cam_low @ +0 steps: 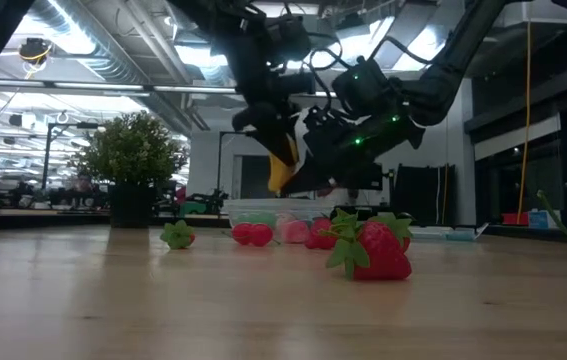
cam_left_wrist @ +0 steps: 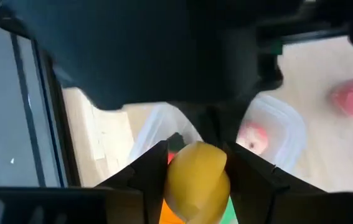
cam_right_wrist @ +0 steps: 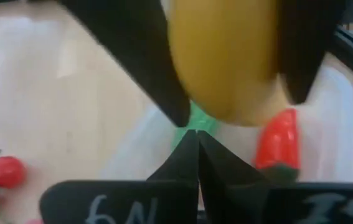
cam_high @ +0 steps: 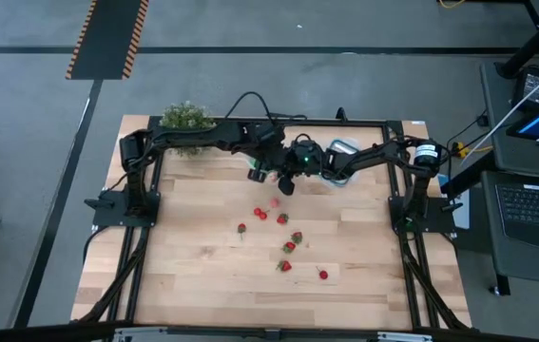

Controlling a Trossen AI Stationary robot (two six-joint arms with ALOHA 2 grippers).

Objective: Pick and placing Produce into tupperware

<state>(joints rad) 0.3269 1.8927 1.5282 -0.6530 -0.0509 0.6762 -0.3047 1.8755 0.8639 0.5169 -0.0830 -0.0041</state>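
Item: banana (cam_left_wrist: 196, 180), yellow toy. Location: off the table, pinched between the fingers of the left gripper (cam_left_wrist: 196, 177), above the tupperware (cam_left_wrist: 276, 127) near the table's far edge, about midway along it. In the low view it hangs clear of the wood.

Item: tupperware, clear, colourless. Contents visible: a red piece (cam_right_wrist: 279, 143), a green piece (cam_right_wrist: 196, 119), a pinkish piece (cam_left_wrist: 254, 137).

Item: right gripper (cam_right_wrist: 195, 140). Fingers pressed together, nothing between them; close beside the left gripper over the same container.

Item: strawberries (cam_high: 286, 245), several, scattered across the middle of the table (cam_high: 202, 285), well apart from the container.

Item: potted plant (cam_high: 186, 118), far-left corner. Not part of the job.

Handling note, as judgement: the step in hand looks like the banana's release. Centre it over the open container, lower it past the rim before spreading the fingers, and keep the right gripper clear of the drop path.
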